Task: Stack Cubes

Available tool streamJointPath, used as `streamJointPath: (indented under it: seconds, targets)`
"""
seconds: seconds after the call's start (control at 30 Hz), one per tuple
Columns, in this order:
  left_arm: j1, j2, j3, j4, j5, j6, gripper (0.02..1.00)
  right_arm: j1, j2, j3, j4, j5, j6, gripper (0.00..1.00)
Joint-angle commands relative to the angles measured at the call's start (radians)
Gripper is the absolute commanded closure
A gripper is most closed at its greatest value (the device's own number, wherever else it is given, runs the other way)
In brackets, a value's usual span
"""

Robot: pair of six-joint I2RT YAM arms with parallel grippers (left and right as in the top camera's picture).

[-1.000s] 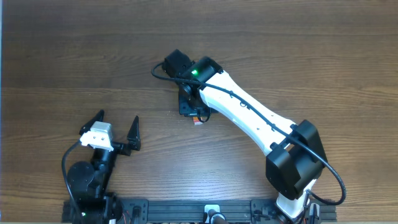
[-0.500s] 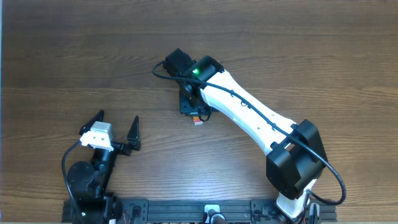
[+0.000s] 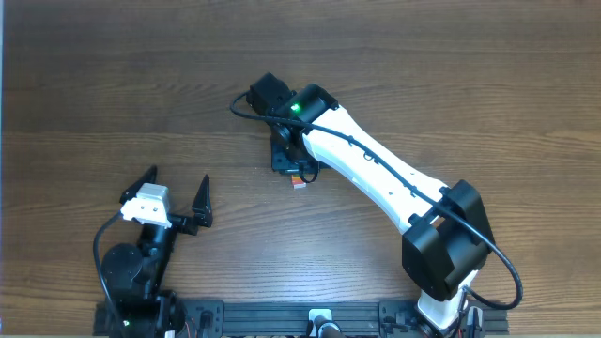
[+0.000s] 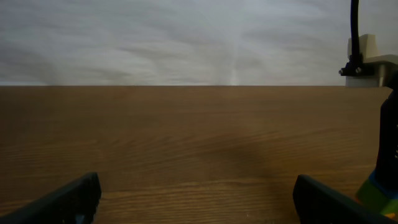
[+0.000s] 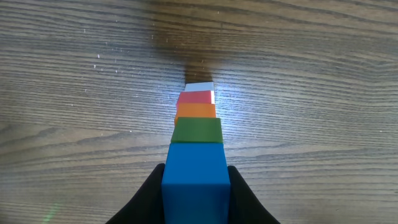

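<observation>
Right wrist view gives you the best read, so start at the right gripper: its two fingers press against either side of the blue cube, jaws narrow and clamped on it. Directly below sits the green cube, then the orange cube, the red cube, and at the bottom a white cube resting on the wooden table. The column looks straight from here, with each block lined up under the one above.

You are at the placing step, with the blue cube at the top of the stack. From this steep angle it's hard to say whether it is fully seated on the green one or hovering just above it. Your next move calls for a small, even opening of the jaws and a lift straight up. Any sideways drag could topple a column this tall.

Farther off, in the top view, the left gripper hangs near its base with its jaws spread wide and nothing between them, well apart from the stack.
</observation>
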Motion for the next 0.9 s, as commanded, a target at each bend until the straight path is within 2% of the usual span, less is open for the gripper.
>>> streamJointPath:
  seconds: [0.03, 0.7, 0.9]
  targets:
    - [0.004, -0.008, -0.007, 0.003, 0.006, 0.013, 0.018, -0.006, -0.003, -0.008, 0.005, 0.023, 0.011, 0.991]
    - [0.004, -0.008, -0.007, 0.003, 0.006, 0.013, 0.018, 0.000, 0.000, -0.008, 0.006, 0.023, 0.011, 0.950]
    - [0.004, -0.008, -0.007, 0.003, 0.006, 0.013, 0.018, 0.000, 0.000, -0.008, 0.006, 0.023, 0.011, 0.829]
